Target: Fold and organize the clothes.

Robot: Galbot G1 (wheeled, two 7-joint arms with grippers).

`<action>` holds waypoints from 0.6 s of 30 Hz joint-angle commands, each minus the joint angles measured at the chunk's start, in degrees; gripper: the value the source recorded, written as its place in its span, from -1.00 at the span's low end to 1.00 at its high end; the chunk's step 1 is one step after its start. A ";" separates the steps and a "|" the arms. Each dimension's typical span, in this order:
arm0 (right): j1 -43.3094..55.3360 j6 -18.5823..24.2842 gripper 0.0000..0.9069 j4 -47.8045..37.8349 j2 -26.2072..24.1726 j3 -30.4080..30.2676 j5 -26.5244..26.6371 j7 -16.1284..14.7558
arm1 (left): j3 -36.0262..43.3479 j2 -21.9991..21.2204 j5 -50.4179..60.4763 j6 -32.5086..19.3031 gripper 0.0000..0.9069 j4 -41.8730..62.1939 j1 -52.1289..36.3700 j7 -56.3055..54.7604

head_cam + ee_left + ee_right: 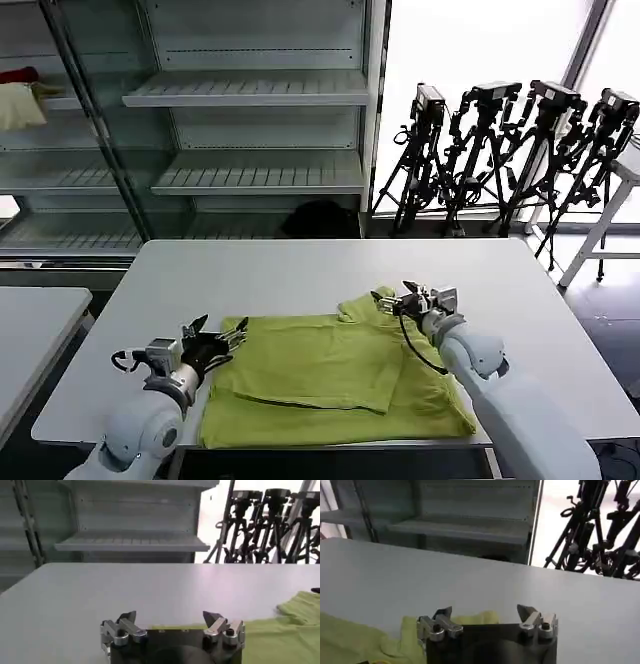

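Lime-green T-shirt point(330, 375), partly folded on the white desk point(300, 270) near its front edge, flanked by the left claw point(232, 335) and right claw point(395, 298), both released at its far corners; a mid-fold stage, next requiring fresh grips.

White table point(300, 270) bears a lime-green T-shirt point(330, 375) (partly folded)

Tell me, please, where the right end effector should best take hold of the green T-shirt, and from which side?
Probably the bunched sleeve at the T-shirt's far right corner, approached from the right. The fabric there stands up in folds off the table, unlike the flat body, and the open right end effector sits beside it. The open left end effector waits at the left edge.
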 commanded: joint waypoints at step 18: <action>2.57 -0.66 0.20 -6.13 2.92 -1.22 -1.88 -2.79 | 2.67 -2.31 2.23 0.49 -0.47 12.32 -5.87 1.78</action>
